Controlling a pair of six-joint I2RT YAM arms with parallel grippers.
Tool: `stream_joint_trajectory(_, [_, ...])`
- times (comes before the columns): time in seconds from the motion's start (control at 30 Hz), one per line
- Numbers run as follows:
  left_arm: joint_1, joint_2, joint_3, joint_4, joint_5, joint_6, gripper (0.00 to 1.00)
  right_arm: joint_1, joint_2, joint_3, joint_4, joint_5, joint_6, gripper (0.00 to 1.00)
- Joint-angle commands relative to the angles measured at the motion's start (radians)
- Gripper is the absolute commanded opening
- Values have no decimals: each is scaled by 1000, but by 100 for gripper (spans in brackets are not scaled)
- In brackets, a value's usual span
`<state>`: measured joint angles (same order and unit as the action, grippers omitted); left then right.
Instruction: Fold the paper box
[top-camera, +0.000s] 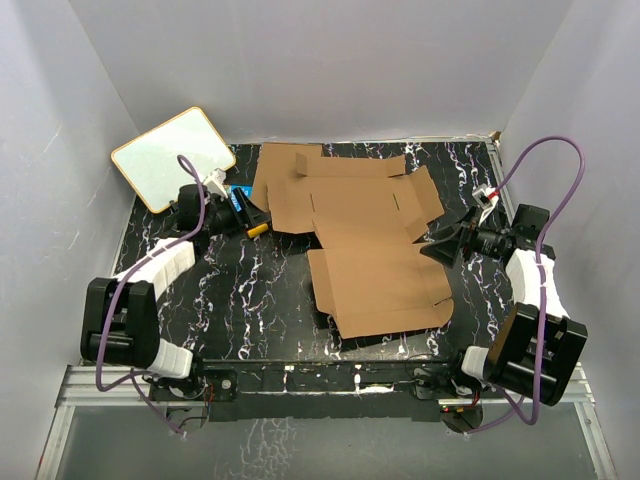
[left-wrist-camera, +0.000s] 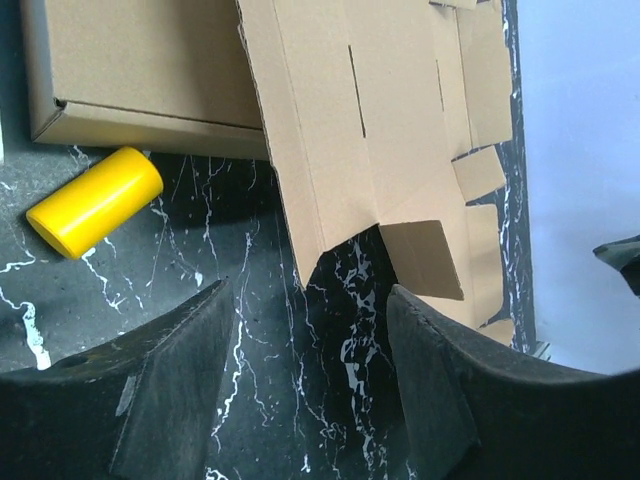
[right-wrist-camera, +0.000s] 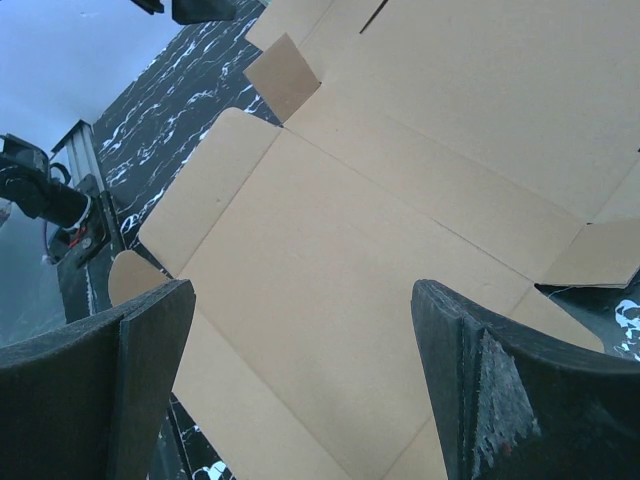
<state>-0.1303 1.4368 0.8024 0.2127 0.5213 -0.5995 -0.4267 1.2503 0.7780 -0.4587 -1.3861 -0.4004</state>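
The paper box (top-camera: 370, 250) lies flat and unfolded, directly under the right pincer (right-wrist-camera: 300, 290), whose fingers stand wide apart. The left pincer (left-wrist-camera: 310, 292) is apart too and empty; the box's edge is just ahead of it, with a yellow cylinder (left-wrist-camera: 95, 200) near.

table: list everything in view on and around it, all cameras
plain brown die-cut cardboard mailer box: 1, brown, unfolded flat mid-table
closed flat brown cardboard box: 1, brown, partly under the mailer's edge
yellow cylinder: 1, yellow, on the table beside the closed box
white board with tan rim: 1, white, far-left corner
black white-veined table: 1, black
left gripper: 1, black, open, at the mailer's edge
right gripper: 1, black, open, over the mailer
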Motion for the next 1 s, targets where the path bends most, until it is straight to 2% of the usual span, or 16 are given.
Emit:
stream_joint_trajectory(0.0, [11,15,29,65,49,-32,61,5,0,64,-37,-63,-96,98])
stream_joint_trajectory(0.3, [12,142,126,78,80,-57,63,17,-53,46,-6,-6,-82,98])
stream_joint_trajectory(0.43, [11,78,78,97,69,-58,63,19,-88,41,7,-26,-70,99])
stream_joint_trajectory(0.63, [11,1,91,6,14,80,64,19,-131,22,48,7,-36,98])
stream_joint_trajectory(0.83, [11,-1,86,13,0,108,65,19,-148,4,91,32,-3,98])
stream_joint_trajectory(0.97, [11,14,67,44,-17,68,65,19,-134,-6,104,45,7,98])
